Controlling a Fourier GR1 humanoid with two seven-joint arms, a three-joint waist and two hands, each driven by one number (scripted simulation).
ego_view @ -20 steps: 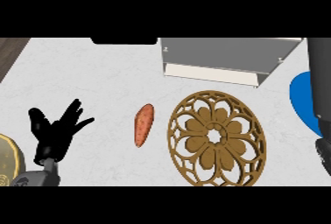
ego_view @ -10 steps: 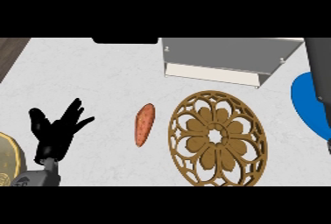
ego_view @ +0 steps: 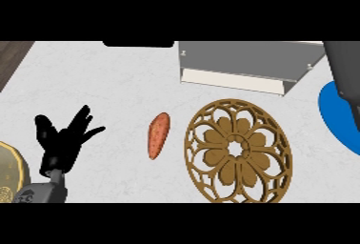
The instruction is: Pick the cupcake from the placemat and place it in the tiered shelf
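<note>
The left hand point(ego_view: 63, 140) rests at lower left, fingers spread and holding nothing, likely parked, while only the right forearm point(ego_view: 346, 71) shows over the blue placemat point(ego_view: 336, 119), beside the grey tiered shelf point(ego_view: 243, 66); the right hand's fingers and the cupcake are out of sight.

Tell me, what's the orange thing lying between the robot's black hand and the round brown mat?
In the head view, a slim orange sweet potato lies on the counter between the open left hand and the brown openwork placemat, touching neither.

Open counter point(ego_view: 112, 86) between left hand point(ego_view: 63, 140) and sweet potato point(ego_view: 158, 136).
</note>
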